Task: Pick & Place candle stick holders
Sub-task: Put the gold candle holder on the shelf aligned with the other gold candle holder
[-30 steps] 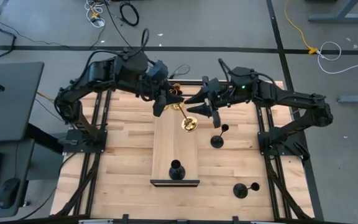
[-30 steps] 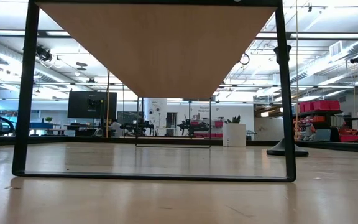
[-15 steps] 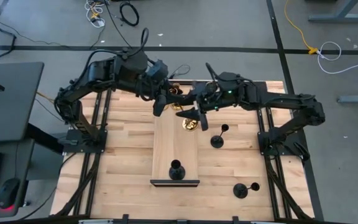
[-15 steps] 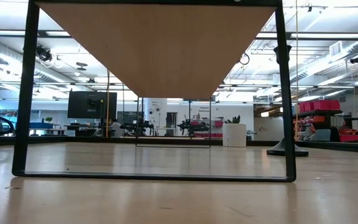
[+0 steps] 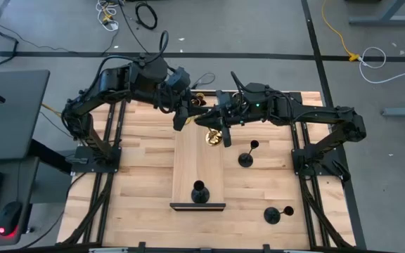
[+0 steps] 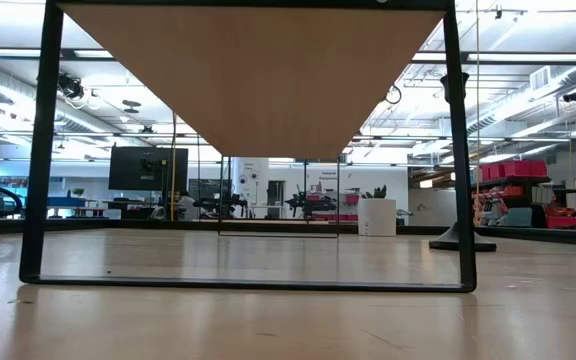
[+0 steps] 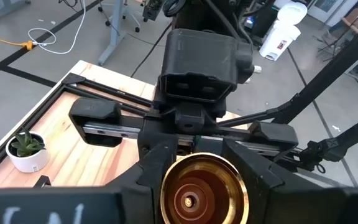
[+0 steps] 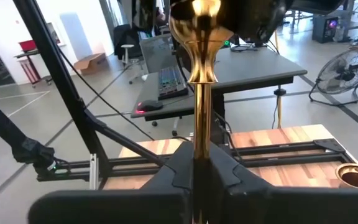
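A gold candle stick holder hangs slanted over the far end of a pale wooden board, cup end toward my left gripper and flared base toward the table's near edge. Both my left gripper and my right gripper are shut on it. One black holder stands on the board's near end. A second black one is on the table right of the board, and a third stands upright near the front right. Another gold holder sits by the far edge. My left gripper pinches the holder's round cup end between its two fingers, coming from the far left and slanting down, roughly along the stem. My right gripper pinches the thin stem between its two fingers, coming level from the table's right and lying across it. The cup shows beyond the fingers. Whether the base touches the board, I cannot tell.
A small white pot with a green plant stands near the table's far edge. Black frame rails run along both sides of the table. The low view looks under a wooden board into the room.
My right gripper has gone toward the table's left, up to the gold holder, and has shut on its stem; a second ago its fingers stood wide apart beside it. My left gripper has kept its hold, and the holder has stayed slanted in place.
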`<act>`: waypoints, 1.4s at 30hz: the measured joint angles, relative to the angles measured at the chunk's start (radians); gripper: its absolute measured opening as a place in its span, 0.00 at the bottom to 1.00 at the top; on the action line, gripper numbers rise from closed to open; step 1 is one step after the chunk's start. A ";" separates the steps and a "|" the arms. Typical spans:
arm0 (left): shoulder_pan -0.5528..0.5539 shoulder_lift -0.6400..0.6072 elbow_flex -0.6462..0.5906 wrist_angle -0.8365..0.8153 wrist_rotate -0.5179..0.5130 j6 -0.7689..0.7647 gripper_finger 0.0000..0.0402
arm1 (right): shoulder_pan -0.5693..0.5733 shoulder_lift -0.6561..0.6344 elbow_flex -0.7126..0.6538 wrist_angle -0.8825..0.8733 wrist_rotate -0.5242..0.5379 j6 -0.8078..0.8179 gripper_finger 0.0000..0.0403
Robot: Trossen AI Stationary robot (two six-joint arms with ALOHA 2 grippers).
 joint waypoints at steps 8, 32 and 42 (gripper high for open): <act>0.000 0.000 0.000 0.006 -0.013 0.017 0.35 | -0.001 -0.002 0.000 0.000 0.023 -0.008 0.01; 0.000 -0.143 0.004 0.037 -0.095 0.093 0.50 | -0.103 -0.105 0.000 -0.108 0.061 -0.043 0.01; -0.003 -0.160 0.004 -0.037 -0.095 0.072 0.49 | -0.196 -0.141 0.000 -0.171 0.075 -0.066 0.01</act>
